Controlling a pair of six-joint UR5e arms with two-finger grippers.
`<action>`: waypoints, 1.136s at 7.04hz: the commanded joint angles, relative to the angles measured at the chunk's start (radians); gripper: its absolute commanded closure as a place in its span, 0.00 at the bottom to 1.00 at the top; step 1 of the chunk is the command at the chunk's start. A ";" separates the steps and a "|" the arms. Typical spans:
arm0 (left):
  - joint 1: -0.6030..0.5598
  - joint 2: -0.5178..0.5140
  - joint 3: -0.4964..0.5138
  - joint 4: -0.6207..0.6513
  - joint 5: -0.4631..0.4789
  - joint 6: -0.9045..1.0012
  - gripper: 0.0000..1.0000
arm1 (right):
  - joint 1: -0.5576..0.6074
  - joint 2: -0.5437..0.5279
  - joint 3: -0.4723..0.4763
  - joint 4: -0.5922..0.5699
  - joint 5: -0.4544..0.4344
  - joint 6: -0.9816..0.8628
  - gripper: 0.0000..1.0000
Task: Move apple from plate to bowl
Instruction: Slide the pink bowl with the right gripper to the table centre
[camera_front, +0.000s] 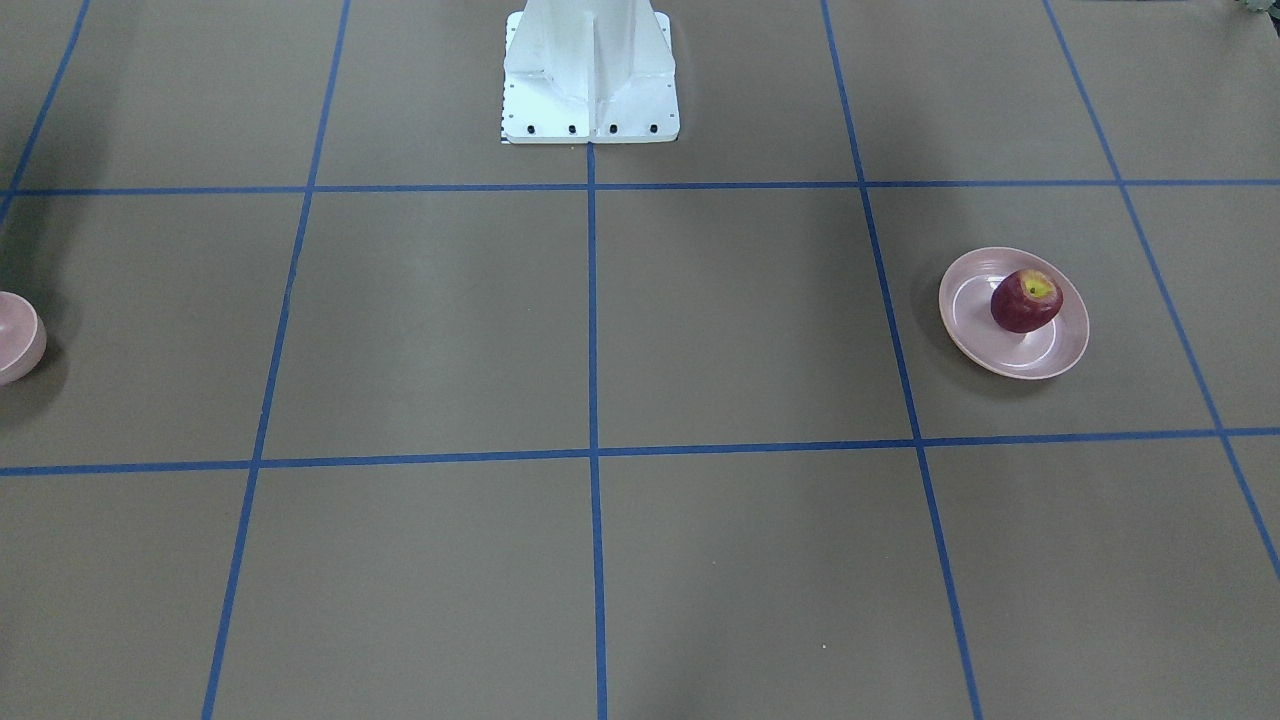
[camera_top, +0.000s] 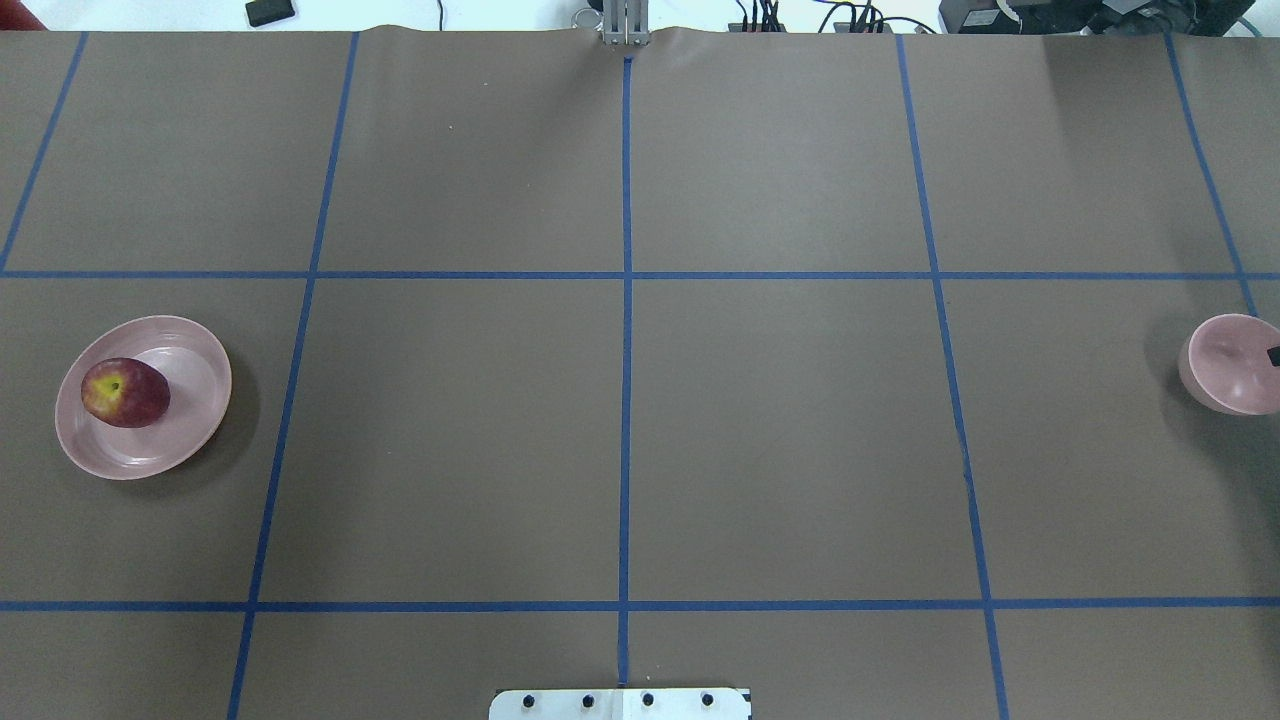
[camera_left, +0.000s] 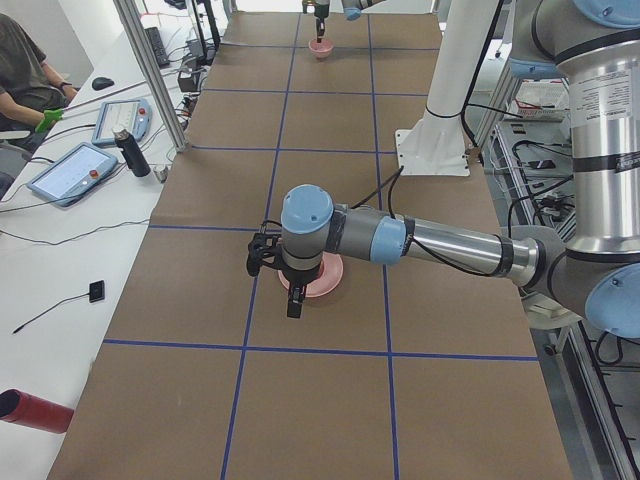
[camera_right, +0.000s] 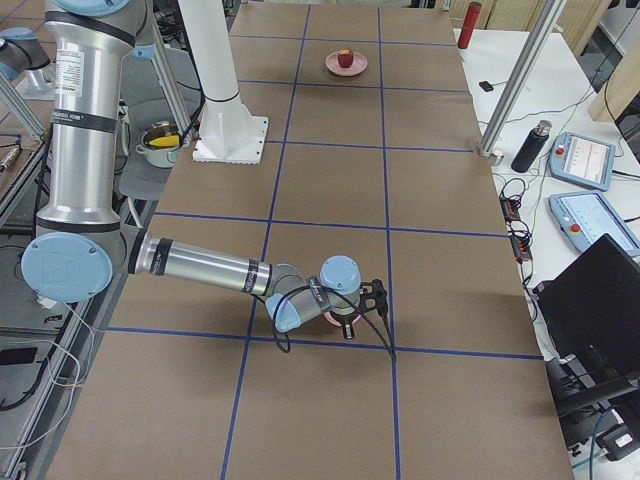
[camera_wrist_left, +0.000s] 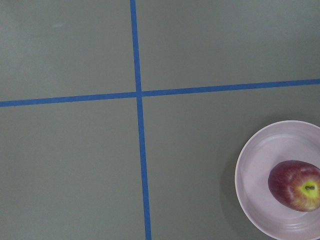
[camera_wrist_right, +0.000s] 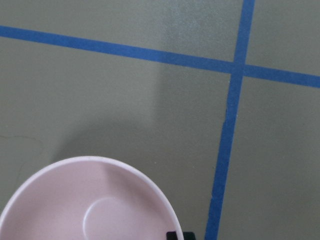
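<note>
The dark-red apple (camera_top: 125, 392) lies on the wide pink plate (camera_top: 190, 420) at the table's left end; both also show in the front view, apple (camera_front: 1026, 299) on plate (camera_front: 1030, 355), and in the left wrist view, apple (camera_wrist_left: 295, 185) on plate (camera_wrist_left: 250, 175). The small deep pink bowl (camera_top: 1225, 365) stands empty at the right end, also in the right wrist view (camera_wrist_right: 60, 200). My left gripper (camera_left: 293, 306) hangs above the plate's near side; I cannot tell whether it is open. My right gripper (camera_right: 347, 326) is closed on the bowl's rim.
The brown table (camera_top: 780, 430) carries a grid of blue tape lines. The white robot base (camera_front: 590, 80) stands at the middle of the robot's side. Tablets, a bottle and cables (camera_left: 130, 150) lie beyond the operators' edge.
</note>
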 joint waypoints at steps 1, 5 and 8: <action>0.000 0.000 0.001 0.000 0.000 0.000 0.01 | -0.011 0.017 0.127 -0.133 0.049 0.005 1.00; 0.002 -0.002 0.004 0.002 -0.008 0.000 0.02 | -0.298 0.355 0.339 -0.381 0.030 0.555 1.00; 0.024 -0.034 0.004 -0.002 -0.008 -0.082 0.02 | -0.543 0.682 0.254 -0.573 -0.199 0.836 1.00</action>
